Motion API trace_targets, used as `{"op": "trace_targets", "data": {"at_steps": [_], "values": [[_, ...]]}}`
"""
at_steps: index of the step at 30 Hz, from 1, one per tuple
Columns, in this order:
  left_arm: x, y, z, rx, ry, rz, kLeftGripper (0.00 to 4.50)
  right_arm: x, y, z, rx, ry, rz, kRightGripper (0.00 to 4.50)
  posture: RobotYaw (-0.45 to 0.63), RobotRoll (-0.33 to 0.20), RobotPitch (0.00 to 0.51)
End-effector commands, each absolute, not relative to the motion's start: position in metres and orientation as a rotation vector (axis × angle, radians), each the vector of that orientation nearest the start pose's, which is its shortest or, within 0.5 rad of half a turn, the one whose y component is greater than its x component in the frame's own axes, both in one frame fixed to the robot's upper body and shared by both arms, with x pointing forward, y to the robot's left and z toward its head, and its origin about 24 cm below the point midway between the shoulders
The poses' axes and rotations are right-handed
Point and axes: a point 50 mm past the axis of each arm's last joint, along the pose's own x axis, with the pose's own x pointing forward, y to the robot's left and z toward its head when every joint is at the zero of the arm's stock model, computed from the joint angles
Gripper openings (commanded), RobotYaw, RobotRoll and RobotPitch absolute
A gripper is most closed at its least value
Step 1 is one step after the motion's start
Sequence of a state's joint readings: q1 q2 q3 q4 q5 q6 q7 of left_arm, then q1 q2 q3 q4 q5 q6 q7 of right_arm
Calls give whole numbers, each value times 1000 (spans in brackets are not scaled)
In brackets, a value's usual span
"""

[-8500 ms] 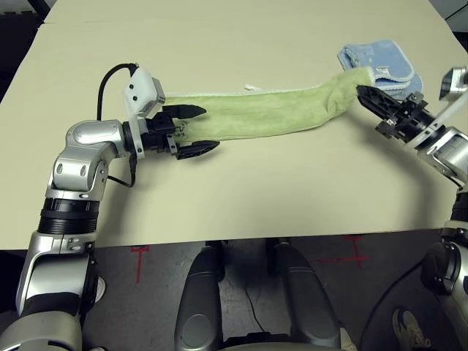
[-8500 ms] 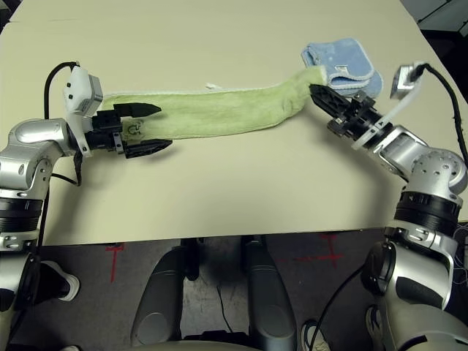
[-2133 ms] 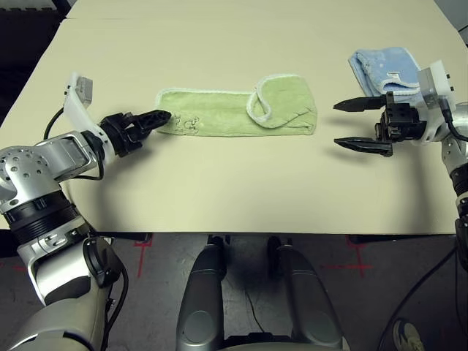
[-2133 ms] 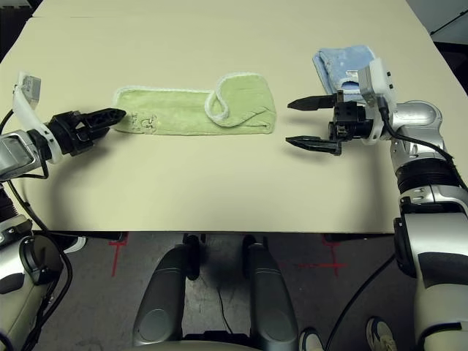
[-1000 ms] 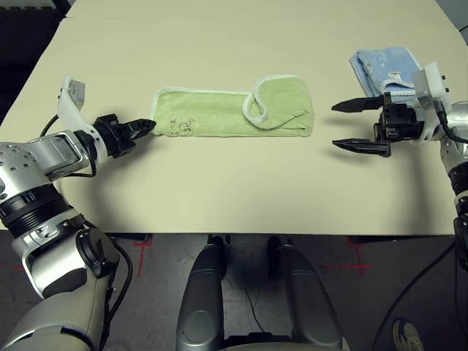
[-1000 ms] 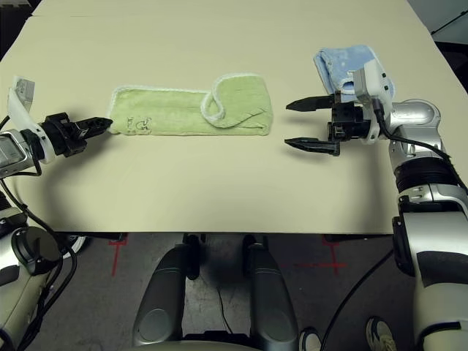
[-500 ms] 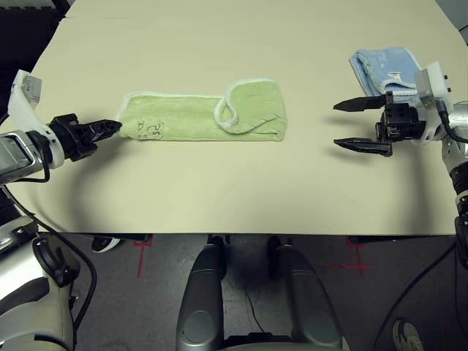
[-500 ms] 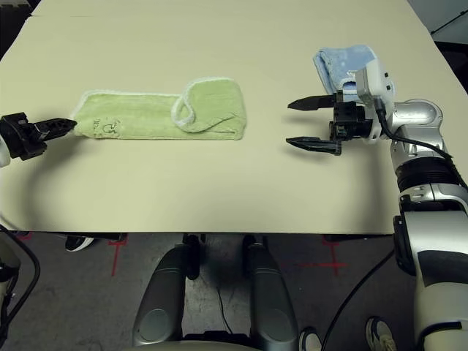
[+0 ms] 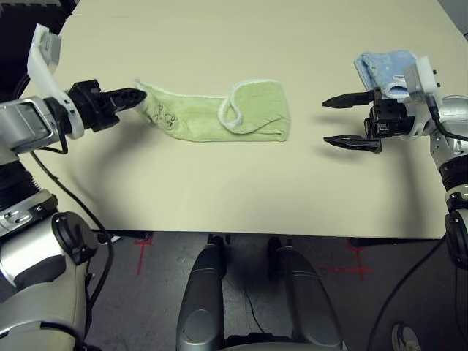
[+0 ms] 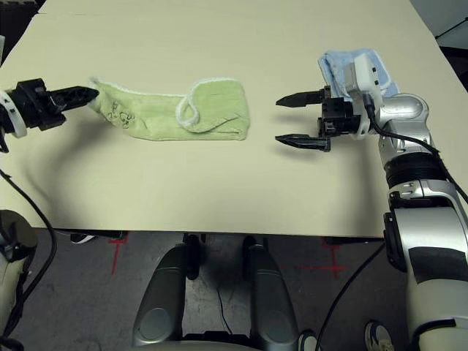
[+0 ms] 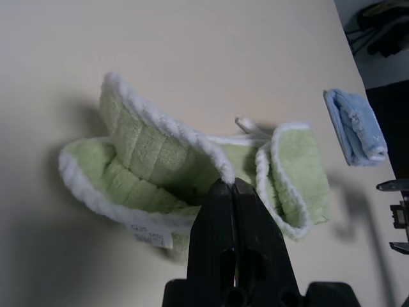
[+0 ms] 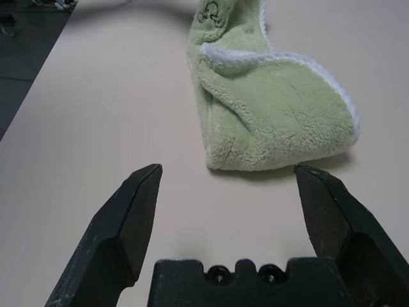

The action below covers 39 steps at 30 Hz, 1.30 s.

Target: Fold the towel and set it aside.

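1. I'm pinching the green towel's (image 9: 219, 117) nine o'clock end in my left end effector (image 9: 130, 96), its fingers closed on the white-edged corner, lifting it slightly off the tabletop (image 9: 234, 197).
2. My right end effector (image 9: 349, 120) is hovering wide open and empty at three o'clock of the towel, well apart.
3. Risk: the thin pinch is slipping, or the curled three o'clock flap is unrolling as I pull.
4. The blue folded towel (image 9: 384, 67) could get bumped.
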<state>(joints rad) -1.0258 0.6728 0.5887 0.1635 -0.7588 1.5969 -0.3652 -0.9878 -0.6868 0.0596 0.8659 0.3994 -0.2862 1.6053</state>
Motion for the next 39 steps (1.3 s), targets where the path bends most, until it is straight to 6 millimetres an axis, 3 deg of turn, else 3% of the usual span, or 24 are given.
{"op": "trace_targets", "data": {"at_steps": [1, 14, 30, 39], "values": [[302, 236, 297, -428, 279, -632, 13, 343, -239, 219, -522, -191, 1337, 4500, 76, 0, 271], [311, 151, 304, -454, 266, -937, 13, 348, -239, 220, -514, -183, 1318, 4500, 78, 0, 274], [326, 110, 292, -485, 324, -972, 13, 347, -239, 216, -516, -185, 1319, 4500, 74, 0, 278], [323, 90, 281, -469, 371, -1043, 13, 347, -241, 215, -515, -179, 1310, 4500, 68, 0, 280]]}}
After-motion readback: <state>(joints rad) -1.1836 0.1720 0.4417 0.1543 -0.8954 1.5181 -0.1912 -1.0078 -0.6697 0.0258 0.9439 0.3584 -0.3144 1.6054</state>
